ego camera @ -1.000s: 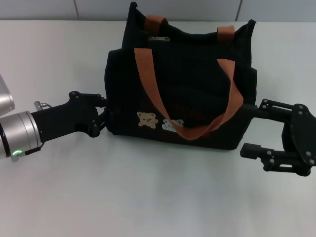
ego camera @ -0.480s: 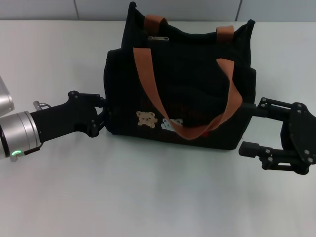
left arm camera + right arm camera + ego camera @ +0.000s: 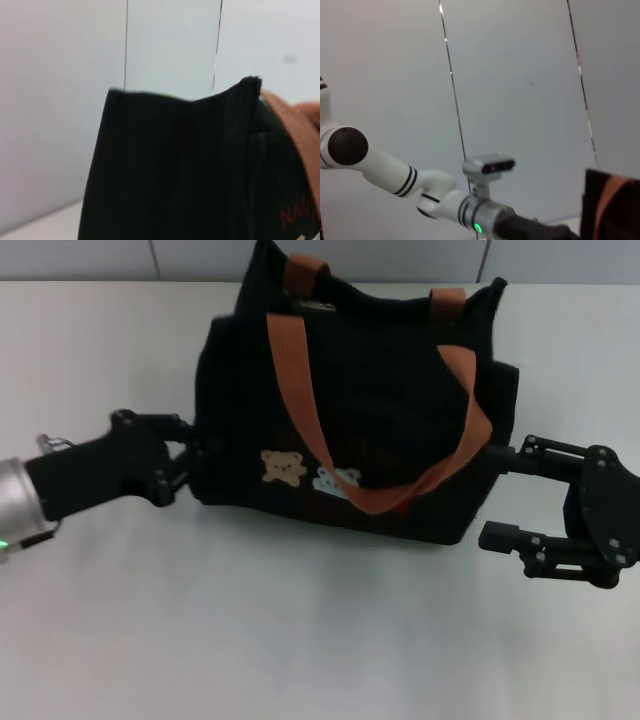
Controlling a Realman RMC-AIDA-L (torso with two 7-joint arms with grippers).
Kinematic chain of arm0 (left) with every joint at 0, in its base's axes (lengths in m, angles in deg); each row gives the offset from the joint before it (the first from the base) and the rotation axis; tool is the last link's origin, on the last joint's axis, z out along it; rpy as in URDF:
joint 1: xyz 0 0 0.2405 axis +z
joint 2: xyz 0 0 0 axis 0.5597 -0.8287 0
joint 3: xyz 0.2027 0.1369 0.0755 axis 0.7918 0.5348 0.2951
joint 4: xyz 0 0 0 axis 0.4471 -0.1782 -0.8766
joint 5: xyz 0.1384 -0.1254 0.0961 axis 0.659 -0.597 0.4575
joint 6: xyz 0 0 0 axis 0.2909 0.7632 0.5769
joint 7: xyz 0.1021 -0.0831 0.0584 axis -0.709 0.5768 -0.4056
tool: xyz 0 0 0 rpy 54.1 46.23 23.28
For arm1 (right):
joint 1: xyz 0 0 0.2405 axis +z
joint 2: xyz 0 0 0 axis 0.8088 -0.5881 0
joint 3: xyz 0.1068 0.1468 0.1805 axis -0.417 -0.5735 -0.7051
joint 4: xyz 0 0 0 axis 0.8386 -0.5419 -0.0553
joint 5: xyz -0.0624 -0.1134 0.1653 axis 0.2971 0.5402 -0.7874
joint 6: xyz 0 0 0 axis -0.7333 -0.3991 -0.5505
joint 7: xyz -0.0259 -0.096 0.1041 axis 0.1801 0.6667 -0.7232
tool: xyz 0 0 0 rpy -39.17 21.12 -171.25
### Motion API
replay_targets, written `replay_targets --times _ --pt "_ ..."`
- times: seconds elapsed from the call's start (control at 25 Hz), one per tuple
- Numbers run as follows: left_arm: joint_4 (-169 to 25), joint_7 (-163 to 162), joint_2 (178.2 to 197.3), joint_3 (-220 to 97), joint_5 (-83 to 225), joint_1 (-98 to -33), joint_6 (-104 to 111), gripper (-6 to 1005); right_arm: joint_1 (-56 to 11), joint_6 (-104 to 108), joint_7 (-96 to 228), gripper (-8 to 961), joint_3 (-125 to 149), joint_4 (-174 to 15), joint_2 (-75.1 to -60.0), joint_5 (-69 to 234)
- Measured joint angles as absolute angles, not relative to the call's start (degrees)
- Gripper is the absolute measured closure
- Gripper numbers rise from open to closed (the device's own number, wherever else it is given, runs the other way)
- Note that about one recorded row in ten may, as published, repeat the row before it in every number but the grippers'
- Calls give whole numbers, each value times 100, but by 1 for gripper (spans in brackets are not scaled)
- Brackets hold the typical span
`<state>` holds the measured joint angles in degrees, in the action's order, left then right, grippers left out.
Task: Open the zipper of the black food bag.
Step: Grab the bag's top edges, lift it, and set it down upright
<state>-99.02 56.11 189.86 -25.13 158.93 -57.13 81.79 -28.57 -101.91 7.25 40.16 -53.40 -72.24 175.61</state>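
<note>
The black food bag (image 3: 380, 410) stands on the white table with its bear patches (image 3: 283, 467) facing me and two brown-orange handles (image 3: 300, 380) draped over it. A small silver pull tab marks the zipper (image 3: 318, 306) along the far top rim. My left gripper (image 3: 186, 455) is pressed into the bag's left side and shut on the fabric there; in the left wrist view the bag (image 3: 175, 170) fills the lower right of the picture. My right gripper (image 3: 503, 493) stands open at the bag's right end, its fingers spread above and below the lower right corner.
The white table (image 3: 300, 640) spreads in front of the bag. A pale panelled wall (image 3: 520, 75) stands behind. In the right wrist view the left arm (image 3: 395, 172) shows, with a corner of the bag (image 3: 610, 210) beside it.
The left gripper has pulled back to the left, and the bag has slid left and slightly away with it. The right gripper has shifted a little left, following the bag.
</note>
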Motion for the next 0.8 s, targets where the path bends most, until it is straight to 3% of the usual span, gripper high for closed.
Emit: replay_targets --times 0.52,0.8 --pt "-12038 6777 18817 -3055 15894 -5474 10043 884 -2848 -10159 726 211 3865 -5369 -7227 17557" --pt "-13427 7442 19048 -2888 15964 -5626 10454 886 -2960 -10124 1677 211 2360 -5976 -7372 17544"
